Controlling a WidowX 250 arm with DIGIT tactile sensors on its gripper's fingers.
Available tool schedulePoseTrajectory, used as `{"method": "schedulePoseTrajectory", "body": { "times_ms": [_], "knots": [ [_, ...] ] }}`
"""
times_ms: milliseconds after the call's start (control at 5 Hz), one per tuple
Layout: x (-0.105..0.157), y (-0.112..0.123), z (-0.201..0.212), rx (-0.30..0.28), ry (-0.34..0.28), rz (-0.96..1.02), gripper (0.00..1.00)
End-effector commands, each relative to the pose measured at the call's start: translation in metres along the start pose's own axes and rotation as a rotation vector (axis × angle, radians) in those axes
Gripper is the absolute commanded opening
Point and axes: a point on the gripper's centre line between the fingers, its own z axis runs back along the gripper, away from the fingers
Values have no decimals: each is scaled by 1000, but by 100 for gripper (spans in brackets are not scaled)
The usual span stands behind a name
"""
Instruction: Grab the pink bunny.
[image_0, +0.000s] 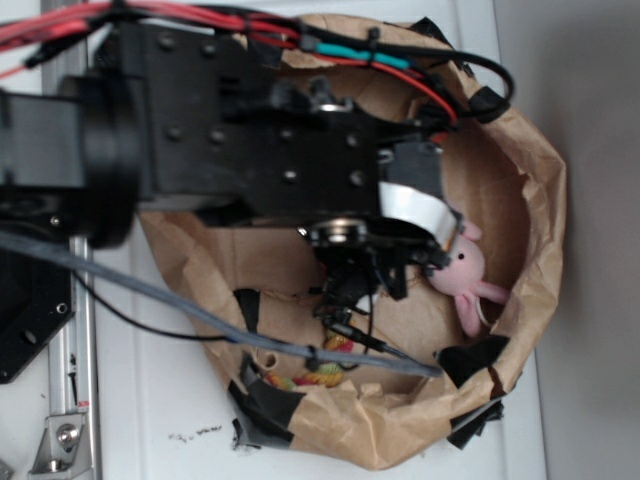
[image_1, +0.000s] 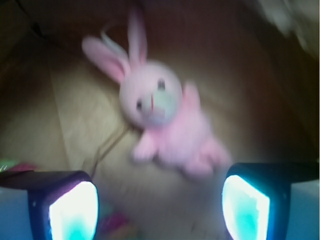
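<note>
Your gripper (image_1: 159, 210) is spread wide, empty, above the soft plush bunny (image_1: 162, 117) lying on crinkled brown paper (image_0: 520, 240).

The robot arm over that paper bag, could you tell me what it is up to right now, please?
The WidowX arm is reaching into a crumpled brown paper bag taped with black tape, going after the pink bunny lying on the bag's floor. In the wrist view the gripper is open, its two fingers spread either side, with the bunny just ahead of them and not yet touched. A colourful item lies in the bag too, but is too hidden to identify.
</note>
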Motion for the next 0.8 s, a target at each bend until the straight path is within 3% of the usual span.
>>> {"method": "schedulePoseTrajectory", "body": {
  "times_ms": [0,200,400,600],
  "knots": [
    [36,-1,-33,-2,-42,-251,100],
    [49,-5,-44,-33,-25,-245,100],
    [48,-14,-44,-43,-25,-234,0],
    [42,-19,-30,-2,-31,-241,0]
  ]
}}
